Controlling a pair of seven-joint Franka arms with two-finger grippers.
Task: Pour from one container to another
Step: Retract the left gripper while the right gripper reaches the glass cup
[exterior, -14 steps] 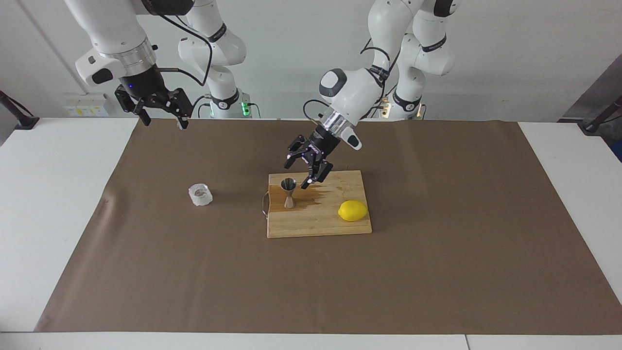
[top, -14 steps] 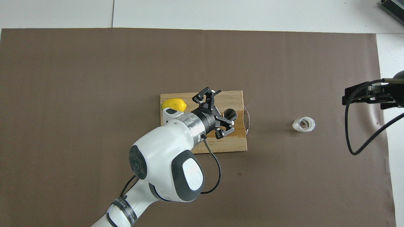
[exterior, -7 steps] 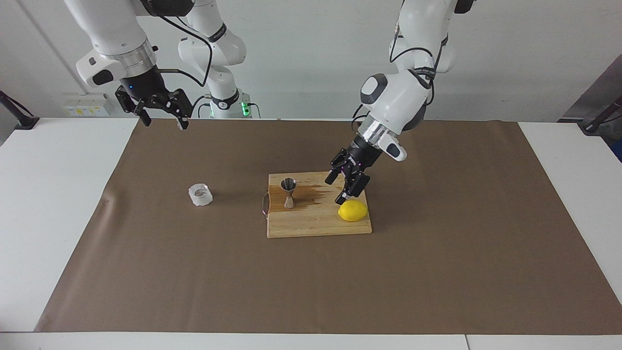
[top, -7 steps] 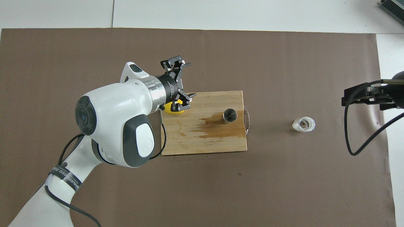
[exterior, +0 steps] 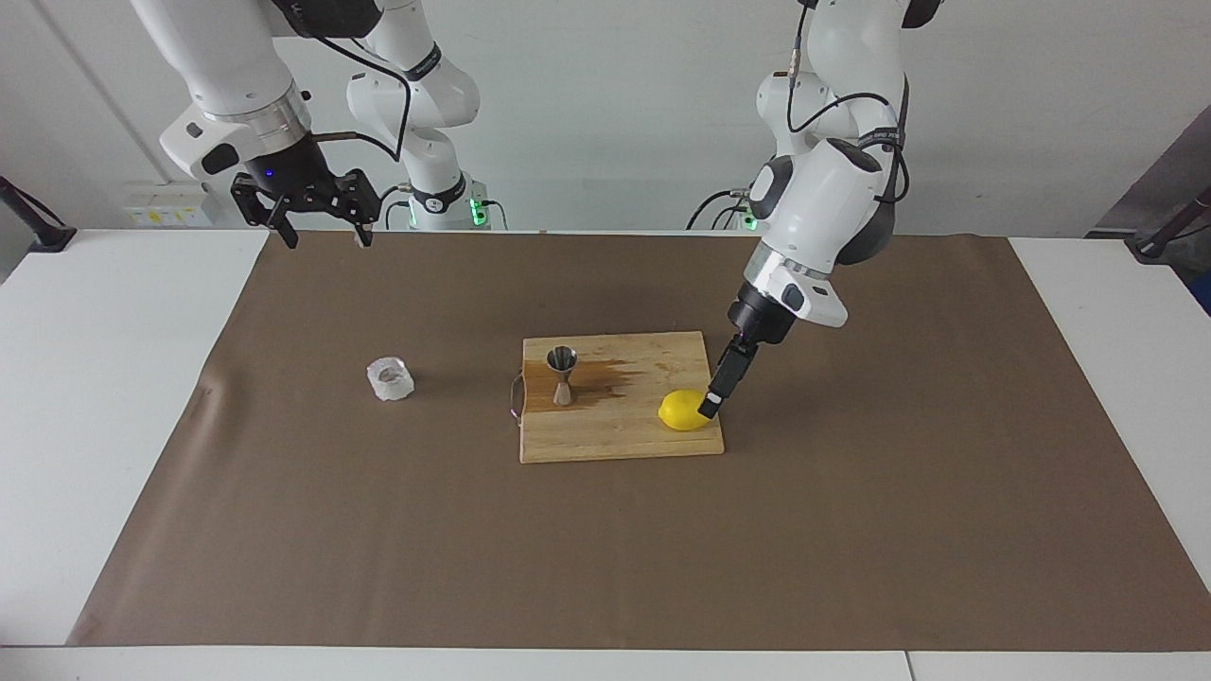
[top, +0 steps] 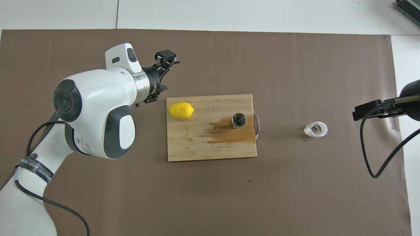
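Facing view. The cutting board (exterior: pixel 620 397) serves as landmark. On it, at the end toward the right arm, stands the steel jigger (exterior: pixel 562 375), upright, with a dark wet stain (exterior: pixel 615 378) spreading across the wood beside it. The lemon (exterior: pixel 686 410) lies at the board's end toward the left arm. The left gripper (exterior: pixel 711 402), which a second ago hung close beside the jigger, has swung along the board and now hangs over the board's edge by the lemon, seen edge-on; its fingers stand apart and hold nothing (whether a tip touches the lemon cannot be told). The glass cup (exterior: pixel 391 378) rests on the brown mat (exterior: pixel 378 530), off the board toward the right arm's end and well apart from it. The right gripper (exterior: pixel 319 225) waits high up, over the mat, toward the right arm's end from the board, spread wide and empty.

Overhead view. The left gripper (top: pixel 165 62) appears past the lemon (top: pixel 180 110) end of the cutting board (top: pixel 210 150), clear of the jigger (top: pixel 239 119), which is uncovered now and shows its open mouth. The glass cup (top: pixel 315 129) sits unchanged on the mat, away from the board's handle end. Only part of the right gripper (top: pixel 367 110) shows at the frame's edge, near the cup.

Reading: the left arm has withdrawn from the jigger, so both vessels stand free; the stain suggests liquid has reached the board. Nothing is gripped, and a pour would first need the cup grasped.
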